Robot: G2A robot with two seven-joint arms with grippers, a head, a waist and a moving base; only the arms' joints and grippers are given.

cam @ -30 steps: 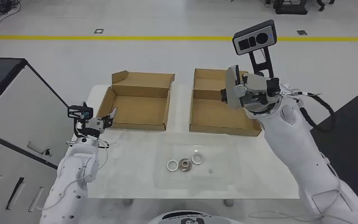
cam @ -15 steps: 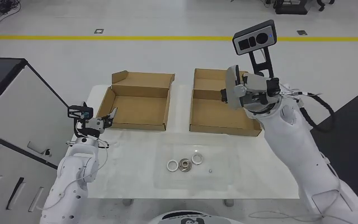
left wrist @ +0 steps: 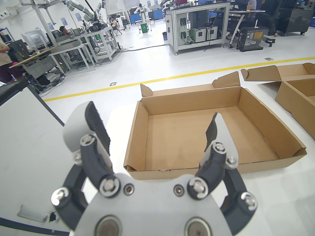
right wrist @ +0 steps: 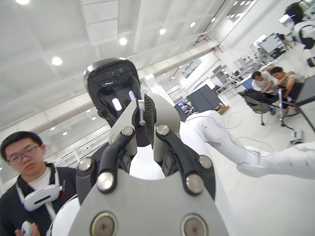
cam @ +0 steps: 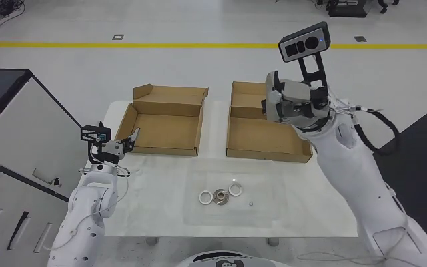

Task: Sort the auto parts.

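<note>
The white worktop (cam: 153,193) carries two open cardboard boxes side by side along its far half. The left cardboard box (cam: 163,130) is a shallow tray with its lid flap folded back, and its floor is bare. The right cardboard box (cam: 260,137) sits just beside it, apart by a narrow gap, with its flap folded back too.

Nearer the robot, a clear tray (cam: 263,210) lies flat on the worktop in front of the gap between the boxes.

The left tool (left wrist: 153,110) hovers low at the left cardboard box's near-left corner, its fingers spread wide apart and nothing between them. The right tool (right wrist: 144,106) is held up over the right cardboard box and turned toward the ceiling, its fingers pinched on a bolt (right wrist: 140,114), a short threaded metal one standing lengthwise between the pads.

Inside the clear tray lie the loose parts. A white ring (cam: 206,197) touches a grey metal disc (cam: 219,198), a second white ring (cam: 235,189) lies just beside the disc, and a small pale piece (cam: 250,201) lies a little apart.
</note>
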